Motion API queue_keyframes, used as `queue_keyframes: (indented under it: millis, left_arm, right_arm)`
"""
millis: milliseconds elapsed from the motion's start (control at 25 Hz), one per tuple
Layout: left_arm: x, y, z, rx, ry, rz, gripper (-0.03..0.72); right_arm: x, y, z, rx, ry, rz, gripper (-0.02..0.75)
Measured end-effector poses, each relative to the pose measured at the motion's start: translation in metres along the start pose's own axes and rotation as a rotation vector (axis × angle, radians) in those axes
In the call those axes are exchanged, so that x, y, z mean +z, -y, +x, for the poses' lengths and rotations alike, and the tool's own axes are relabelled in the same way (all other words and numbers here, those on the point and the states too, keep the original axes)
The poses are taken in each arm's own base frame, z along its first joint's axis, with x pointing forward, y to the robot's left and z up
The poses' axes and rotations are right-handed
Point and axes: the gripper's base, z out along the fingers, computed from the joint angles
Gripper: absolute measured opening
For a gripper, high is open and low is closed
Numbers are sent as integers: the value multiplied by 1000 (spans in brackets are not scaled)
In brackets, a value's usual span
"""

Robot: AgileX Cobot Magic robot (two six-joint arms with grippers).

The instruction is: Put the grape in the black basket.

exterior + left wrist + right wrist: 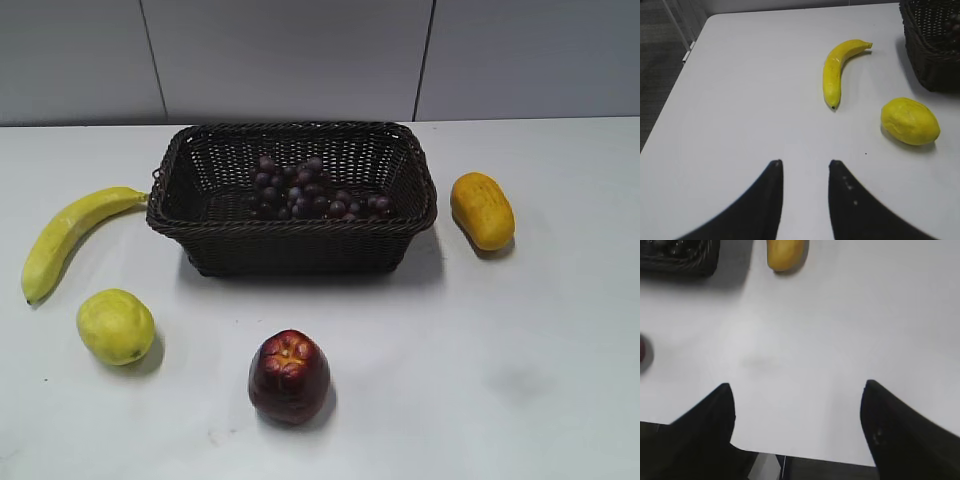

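The grape [315, 190] is seen lying inside the basket [290, 243], so the placing is judged done. Both grippers, left [805, 172] and right [797, 400], are held open and empty over bare counter [480, 350], at the basket's 7 and 5 o'clock.

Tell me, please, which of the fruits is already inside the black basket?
The grape, the dark purple bunch, lies inside the black basket. The banana, lemon, apple and orange-yellow fruit all rest on the table outside it.
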Motion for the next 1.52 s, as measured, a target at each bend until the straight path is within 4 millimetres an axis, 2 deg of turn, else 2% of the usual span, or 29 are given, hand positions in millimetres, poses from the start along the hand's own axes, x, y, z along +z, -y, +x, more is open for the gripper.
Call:
queue_keyframes:
  millis: [120,360,520,680,840,1320,1520]
  left_arm:
    - [0,0,0,0,0,0,233]
    - [0,0,0,0,0,0,233]
    - [0,0,0,0,0,0,233]
    - [0,0,0,0,0,0,233]
    - [0,0,0,0,0,0,233]
    - [0,0,0,0,0,0,233]
    - [0,0,0,0,0,0,233]
  right_arm:
    - [-17,-2,38,0,90,1,591]
    - [-32,-3,105,-11,235,6,589]
    - [-28,-1,143,-31,303,22,589]
    - [-12,1,168,-42,346,34,589]
    - [5,2,178,-43,325,28,589]
    - [5,2,177,-44,341,24,589]
    - [0,1,182,-47,389,25,589]
